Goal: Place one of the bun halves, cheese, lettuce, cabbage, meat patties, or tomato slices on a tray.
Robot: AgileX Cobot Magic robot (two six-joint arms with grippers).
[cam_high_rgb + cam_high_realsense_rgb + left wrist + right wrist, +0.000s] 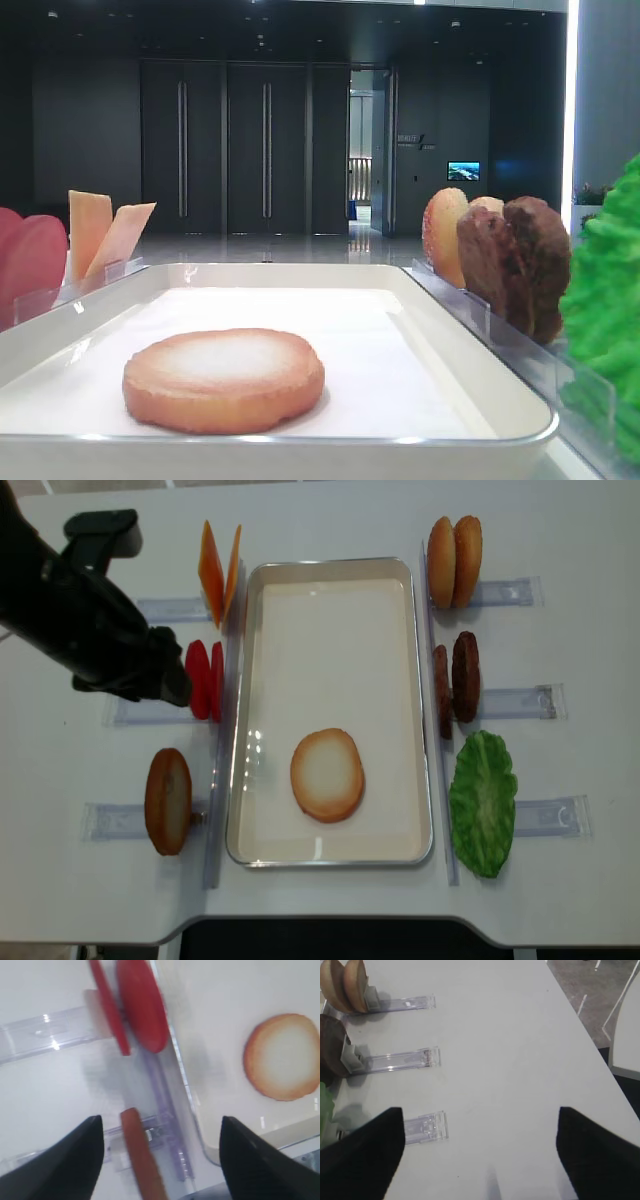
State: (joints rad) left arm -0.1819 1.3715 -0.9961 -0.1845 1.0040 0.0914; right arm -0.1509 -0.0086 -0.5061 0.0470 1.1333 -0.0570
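Observation:
A bun half (327, 774) lies pale face up on the white tray (330, 600). Another bun half (168, 800) stands on edge left of the tray. It shows blurred between my left gripper's (159, 1122) spread fingers, untouched. The tomato slices (205, 678) stand just beyond, and the left gripper (165, 680) hovers beside them, open. Cheese (220, 572) is at the far left. More bun halves (455, 548), meat patties (455, 680) and lettuce (483, 802) line the right side. My right gripper (479, 1110) is open over bare table.
Clear plastic holders (422, 1127) lie on the white table (560, 900) beside each food item, with another holder (120, 820) under the left bun. The left arm (70, 610) reaches in from the far left. The table's right edge (585, 1025) is near the right gripper.

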